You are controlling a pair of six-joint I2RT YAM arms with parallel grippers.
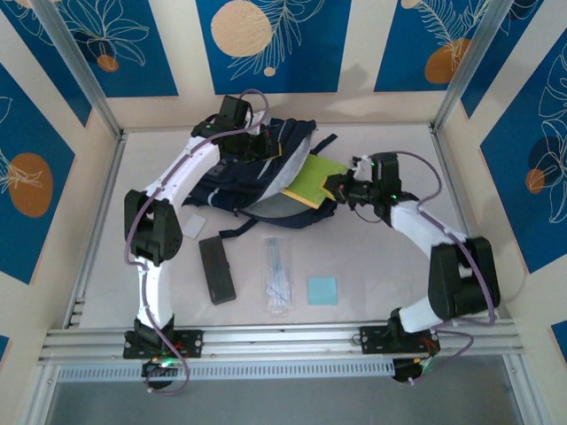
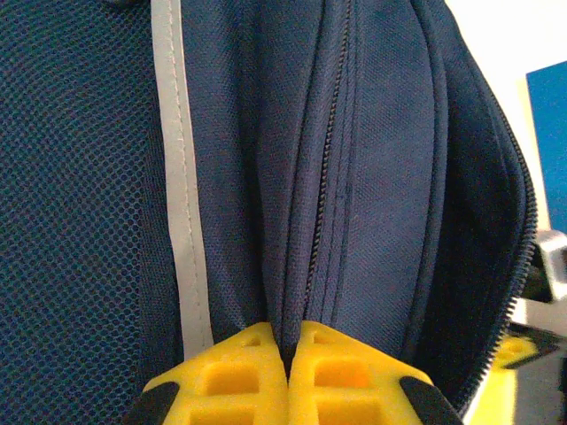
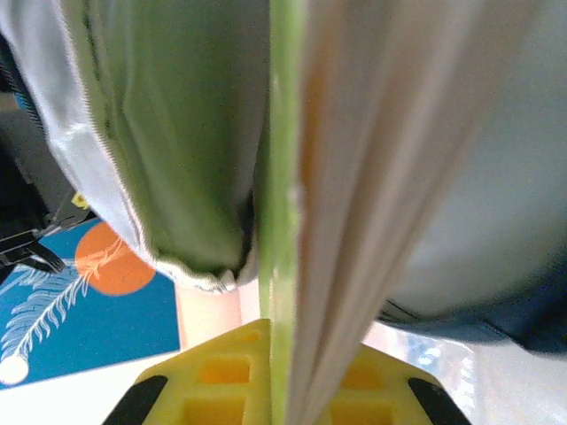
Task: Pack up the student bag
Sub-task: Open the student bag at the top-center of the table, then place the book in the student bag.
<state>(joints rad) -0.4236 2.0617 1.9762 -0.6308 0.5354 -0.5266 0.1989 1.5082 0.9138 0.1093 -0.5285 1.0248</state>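
Note:
The student bag [image 1: 244,173], dark navy with a light grey stripe [image 2: 182,177], lies at the back middle of the table with its grey-lined mouth open toward the right. My left gripper [image 2: 289,350] is at the bag's top edge, shut on a fold of its navy fabric beside a zip. A lime-green book [image 1: 317,181] with pale pages sits half inside the bag's mouth. My right gripper [image 1: 344,190] is shut on the book's outer edge [image 3: 288,266], the green cover and pages pinched between its yellow fingers [image 3: 221,372].
On the table in front of the bag lie a black case [image 1: 217,269], a clear packet of pens [image 1: 278,274], a light blue square pad [image 1: 322,289] and a small pale eraser [image 1: 194,225]. Aluminium frame rails border the table.

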